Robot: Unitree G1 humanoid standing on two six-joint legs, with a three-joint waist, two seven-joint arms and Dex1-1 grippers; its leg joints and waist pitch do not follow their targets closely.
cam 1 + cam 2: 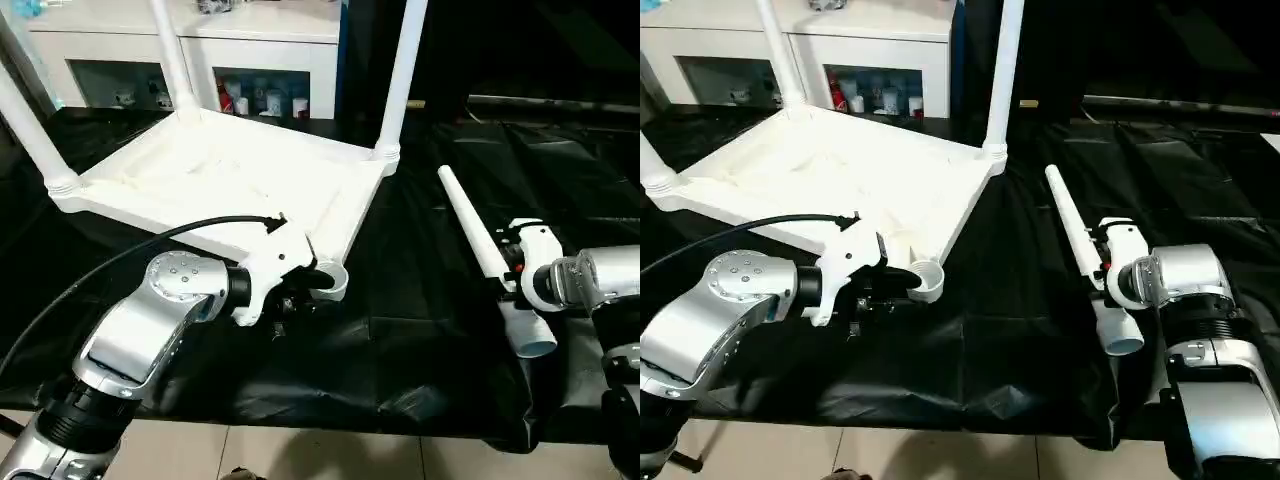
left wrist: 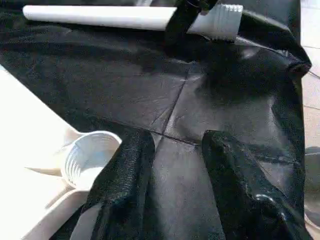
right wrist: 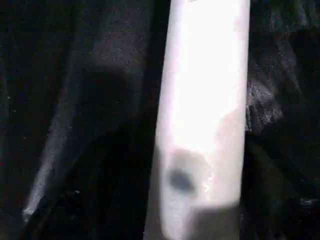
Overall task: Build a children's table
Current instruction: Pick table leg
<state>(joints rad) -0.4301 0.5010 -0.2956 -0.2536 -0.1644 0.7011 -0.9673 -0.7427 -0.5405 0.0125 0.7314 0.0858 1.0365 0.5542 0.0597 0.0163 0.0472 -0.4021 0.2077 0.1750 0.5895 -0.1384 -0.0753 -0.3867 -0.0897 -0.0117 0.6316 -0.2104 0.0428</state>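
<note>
The white table top point(image 1: 230, 180) lies upside down on a black sheet point(image 1: 420, 330). Three white legs point(image 1: 400, 75) stand up from its corner holes. The corner hole point(image 1: 926, 280) nearest the robot has no leg in it.

The left end effector point(image 2: 175, 175) is right beside that bare corner hole. Its two black fingers point(image 2: 125, 180) are spread apart with nothing between them. One finger is just next to the rim of the hole, and the other is over the black sheet.

The fourth leg point(image 1: 480, 240) lies flat on the black sheet, well apart from the table top, on the robot's right side. Its thin tip points away from the robot and its wide end with the screw ridges points toward the robot.

The right end effector point(image 1: 515, 262) is at the wide part of this loose leg. In the left wrist view a black finger point(image 2: 179, 22) crosses over the leg near its wide end. The right wrist view has the leg very close up. I cannot tell if the fingers are pinching the leg or are just spread around it.

Behind the table top stands a white cabinet point(image 1: 290, 45) with small things on its shelves.
</note>
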